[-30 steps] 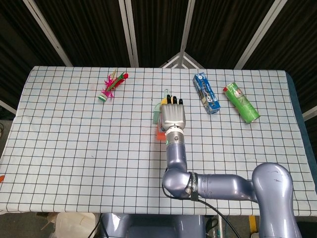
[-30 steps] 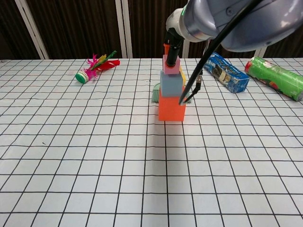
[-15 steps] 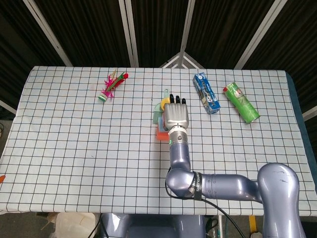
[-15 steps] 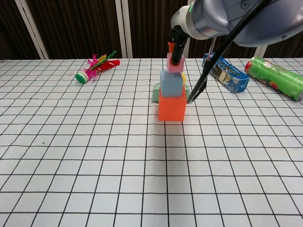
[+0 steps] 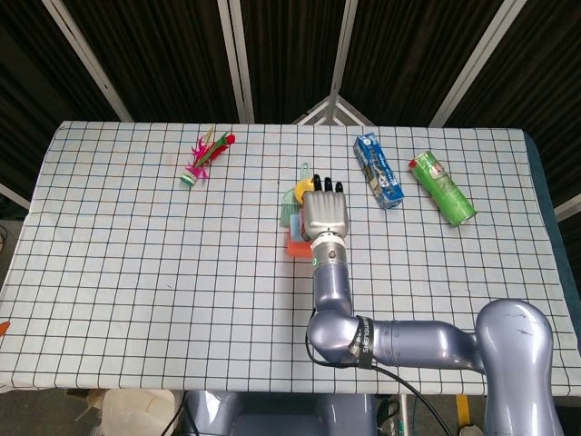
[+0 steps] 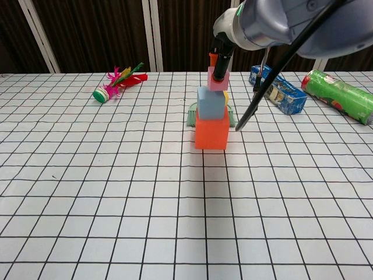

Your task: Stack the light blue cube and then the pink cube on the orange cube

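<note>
Small pink cube [image 6: 218, 79] is pinched under the right hand [image 5: 324, 213], at top of stack: light blue cube [image 6: 211, 101] below it, orange cube [image 6: 211, 131] at base. Pink sits offset to the right w/ overhang, so it should be re-centred before release, then fingers opened slowly and lifted straight up. Left hand not in view.

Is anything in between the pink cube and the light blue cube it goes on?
Nothing visible is. The pink cube sits right over the light blue cube, which rests on the orange cube. The right hand is at the pink cube.
</note>
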Controlling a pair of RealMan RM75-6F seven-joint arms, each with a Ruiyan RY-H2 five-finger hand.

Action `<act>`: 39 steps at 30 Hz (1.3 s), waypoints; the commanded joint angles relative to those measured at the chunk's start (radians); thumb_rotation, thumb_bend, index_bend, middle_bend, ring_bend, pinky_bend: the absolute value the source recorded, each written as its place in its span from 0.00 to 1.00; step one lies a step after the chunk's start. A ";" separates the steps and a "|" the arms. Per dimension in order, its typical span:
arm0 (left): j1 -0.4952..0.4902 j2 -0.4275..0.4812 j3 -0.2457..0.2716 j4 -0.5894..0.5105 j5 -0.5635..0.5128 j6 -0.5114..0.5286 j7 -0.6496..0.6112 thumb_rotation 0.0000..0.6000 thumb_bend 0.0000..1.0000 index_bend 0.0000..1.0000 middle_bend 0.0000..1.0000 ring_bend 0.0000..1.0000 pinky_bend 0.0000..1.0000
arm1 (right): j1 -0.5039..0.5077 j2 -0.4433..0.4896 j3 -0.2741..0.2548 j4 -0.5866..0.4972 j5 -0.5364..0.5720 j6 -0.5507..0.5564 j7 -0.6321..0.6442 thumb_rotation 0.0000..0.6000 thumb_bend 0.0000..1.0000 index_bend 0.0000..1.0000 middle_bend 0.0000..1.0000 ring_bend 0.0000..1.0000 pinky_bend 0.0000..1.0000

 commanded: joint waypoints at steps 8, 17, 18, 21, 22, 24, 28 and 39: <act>0.001 0.000 -0.001 0.000 -0.002 0.001 0.000 1.00 0.16 0.16 0.00 0.00 0.00 | -0.003 0.000 0.000 -0.006 -0.002 0.002 0.001 1.00 0.50 0.51 0.06 0.04 0.09; 0.002 0.001 0.000 -0.001 0.002 0.005 -0.004 1.00 0.16 0.16 0.00 0.00 0.00 | 0.003 -0.007 0.002 -0.006 -0.003 0.003 0.000 1.00 0.50 0.51 0.06 0.04 0.09; 0.003 0.001 0.000 0.000 0.003 0.006 -0.005 1.00 0.16 0.16 0.00 0.00 0.00 | 0.004 -0.009 0.002 -0.005 -0.002 0.003 0.000 1.00 0.50 0.51 0.06 0.04 0.09; 0.004 0.002 0.001 0.002 0.004 0.008 -0.010 1.00 0.16 0.16 0.00 0.00 0.00 | 0.007 -0.014 0.003 -0.002 -0.001 0.004 -0.001 1.00 0.50 0.51 0.06 0.04 0.09; 0.004 0.002 0.000 0.002 0.004 0.008 -0.011 1.00 0.16 0.16 0.00 0.00 0.00 | 0.008 -0.016 0.003 -0.001 -0.001 0.004 -0.001 1.00 0.50 0.51 0.06 0.04 0.09; 0.004 0.003 0.000 0.003 0.004 0.009 -0.014 1.00 0.16 0.16 0.00 0.00 0.00 | 0.010 -0.019 0.004 0.003 -0.001 0.002 -0.001 1.00 0.50 0.51 0.06 0.04 0.09; 0.005 0.004 0.001 0.005 0.005 0.008 -0.019 1.00 0.16 0.16 0.00 0.00 0.00 | 0.013 -0.024 0.005 0.011 0.001 0.000 -0.003 1.00 0.50 0.51 0.06 0.04 0.09; 0.004 0.004 0.001 0.005 0.006 0.007 -0.018 1.00 0.16 0.16 0.00 0.00 0.00 | 0.013 -0.024 0.009 0.015 0.001 -0.003 -0.006 1.00 0.50 0.51 0.06 0.04 0.09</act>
